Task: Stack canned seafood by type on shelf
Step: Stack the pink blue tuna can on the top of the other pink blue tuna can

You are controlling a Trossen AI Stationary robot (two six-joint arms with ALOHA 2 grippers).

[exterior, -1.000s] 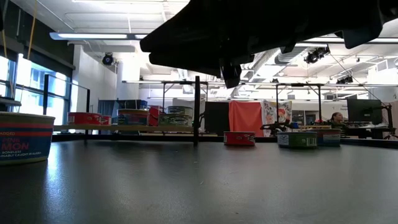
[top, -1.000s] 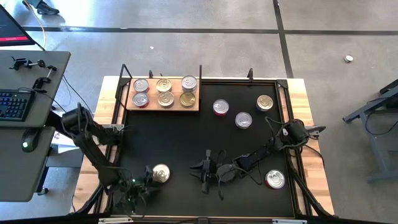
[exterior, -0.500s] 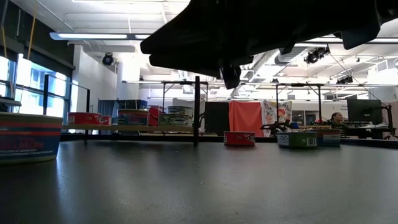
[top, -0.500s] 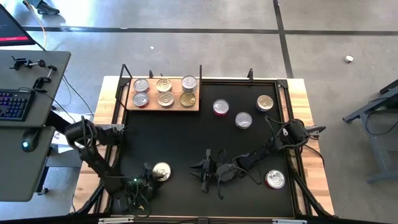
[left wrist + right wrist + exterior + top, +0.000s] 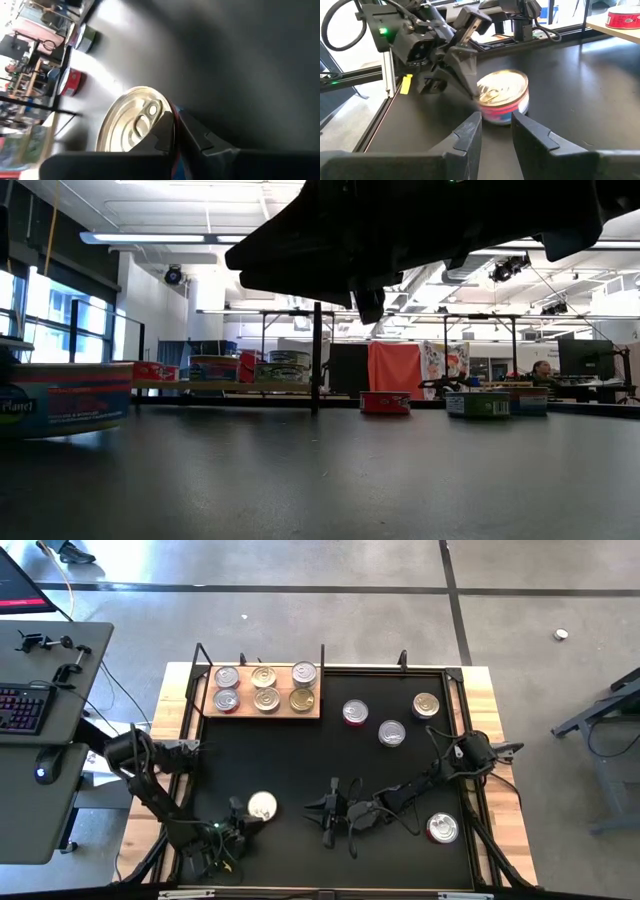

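We had the left claw (image 5: 243, 827) clamped on the rim of a gold-lidded can (image 5: 262, 806); next, lift it to the shelf (image 5: 262, 709). Right claw (image 5: 330, 815) waited, part open, empty.

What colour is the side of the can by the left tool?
Red and blue under a gold lid, on the can; right wrist view.

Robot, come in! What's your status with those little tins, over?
Left claw shut at the rim of the front can. Right claw open, empty, mid-mat. The shelf holds six; four loose cans remain. Nothing blocking the way.
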